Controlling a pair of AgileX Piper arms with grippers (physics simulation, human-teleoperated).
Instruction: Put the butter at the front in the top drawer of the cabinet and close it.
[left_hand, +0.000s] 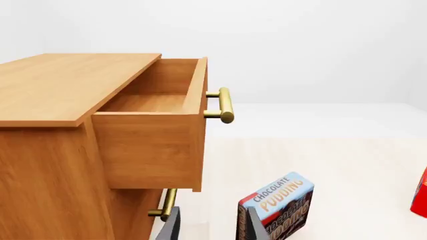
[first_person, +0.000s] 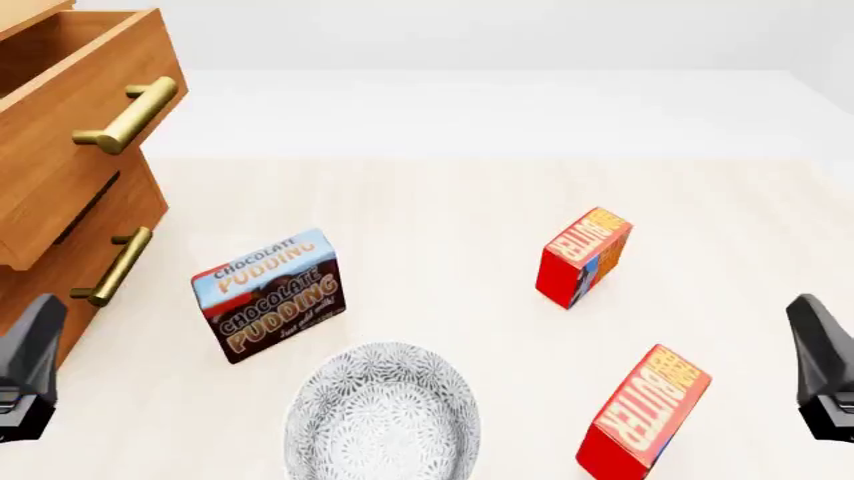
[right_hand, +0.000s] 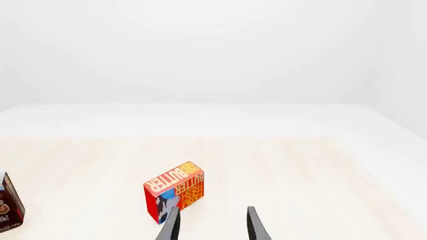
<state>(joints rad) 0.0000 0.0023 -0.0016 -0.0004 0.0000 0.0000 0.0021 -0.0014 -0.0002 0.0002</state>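
Both arms sat low at the near edge of the table, neither holding anything. The right gripper (right_hand: 212, 225) had its fingers spread with an empty gap between them. The left gripper (left_hand: 210, 225) was likewise parted, nothing between its tips.

Nearest the arms stood the patterned bowl (first_person: 383, 415), and beside it, toward the right gripper, the near butter carton (first_person: 643, 410), which I took to be the butter at the front. It stood on the table (first_person: 441, 230), tilted in the front view, untouched. I could not tell for certain whether the carton just beyond the right fingertips in the wrist view was this one.

Farther out stood the second butter carton (first_person: 585, 256), well apart from the first. The chocolate pudding box (first_person: 270, 294) stood just ahead of the left fingers.

Farthest, ahead of the left fingers, was the cabinet (left_hand: 47, 160) with the top drawer (left_hand: 150, 145) already pulled out, its interior bare as far as visible; the lower drawer (first_person: 94, 265) was shut.

Judgement: opening looked done; the pick of the butter was in hand. The next move would call for the right gripper to straddle the near carton's narrow sides, close, lift and carry it across to the drawer.
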